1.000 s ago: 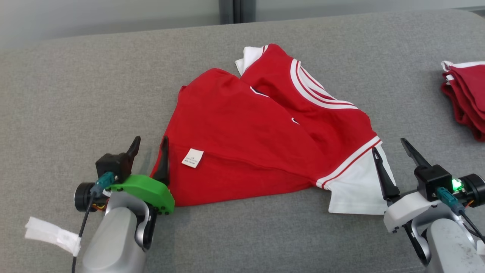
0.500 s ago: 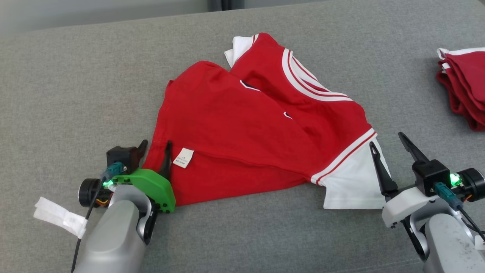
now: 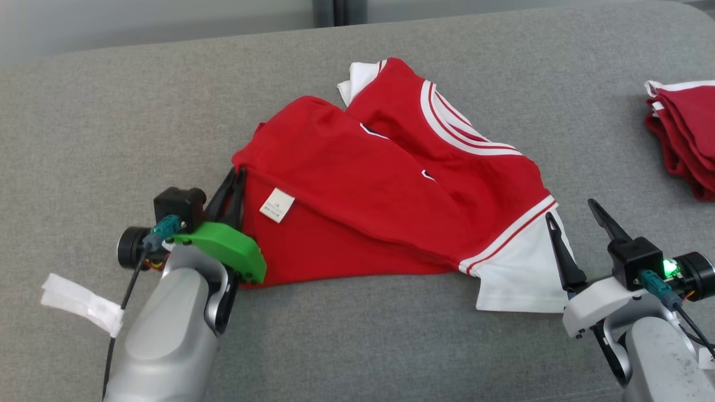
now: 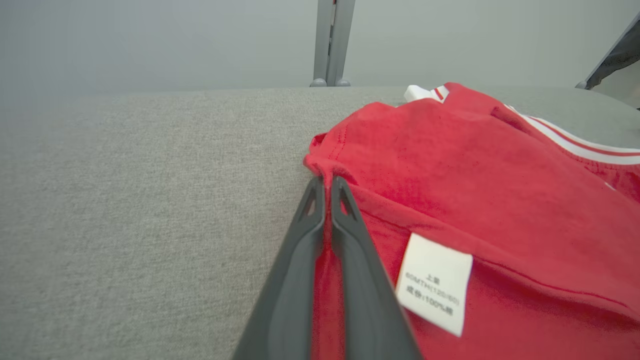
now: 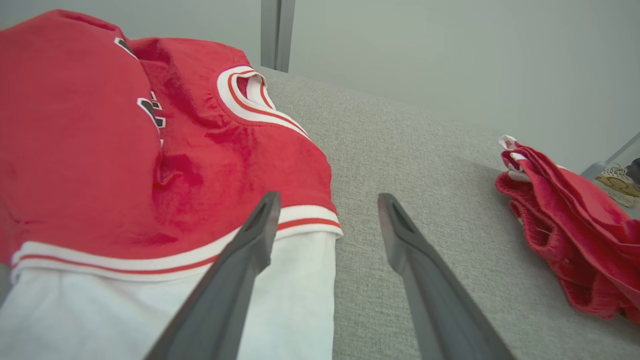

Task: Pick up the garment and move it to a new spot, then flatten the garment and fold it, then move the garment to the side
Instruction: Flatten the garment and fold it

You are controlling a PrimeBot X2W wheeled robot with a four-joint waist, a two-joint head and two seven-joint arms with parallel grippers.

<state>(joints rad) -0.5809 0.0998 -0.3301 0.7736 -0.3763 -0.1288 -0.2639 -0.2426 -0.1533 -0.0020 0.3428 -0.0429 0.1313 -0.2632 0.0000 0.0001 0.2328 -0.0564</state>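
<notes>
garment: red shirt [image 3: 391, 195] with white sleeves and a white-striped collar, rumpled and partly doubled over itself, lying mid grey padded surface [image 3: 111, 111]
garment left edge: red corner bunched up and pinched at the tips of the left gripper [image 3: 233, 181]
left gripper: fingers pressed together, clamped on that red corner; cloth runs between the two fingers in the left wrist view
care label: white tag [image 3: 277, 205] sewn to the red cloth, just right of the left fingers, printed side up
right gripper: [image 3: 571, 211] jaws spread wide, nothing between them, at the garment's near right end
right fingers: one over the white sleeve [image 3: 519, 279], the other over bare grey surface beside it; contact with the sleeve - can't tell
other clothes: pile of red cloth [image 3: 684, 139] at the surface's far right edge, well apart from the garment
left arm: strip of white tape [image 3: 78, 312] on its cable
background: pale wall, grey post [image 3: 339, 11] behind the surface
</notes>
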